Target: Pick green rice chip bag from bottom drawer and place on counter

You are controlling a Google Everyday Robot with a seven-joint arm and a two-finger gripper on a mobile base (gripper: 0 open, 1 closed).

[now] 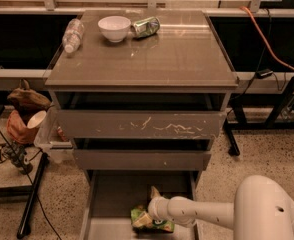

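Observation:
The green rice chip bag (148, 220), a small crinkled green pouch with tan patches, lies on the floor of the open bottom drawer (112, 196), near its front right. My white arm reaches in from the lower right. My gripper (154, 204) sits in the drawer at the bag's top right edge, its tip over the bag. The counter (177, 54) is the glossy grey-brown top of the cabinet.
On the counter's far left stand a white bowl (114, 28), a crushed green can (146, 27) and a lying plastic bottle (72, 34). The plain middle drawer front (142, 125) overhangs the open drawer. A tripod leg (33, 199) and cables stand at the left.

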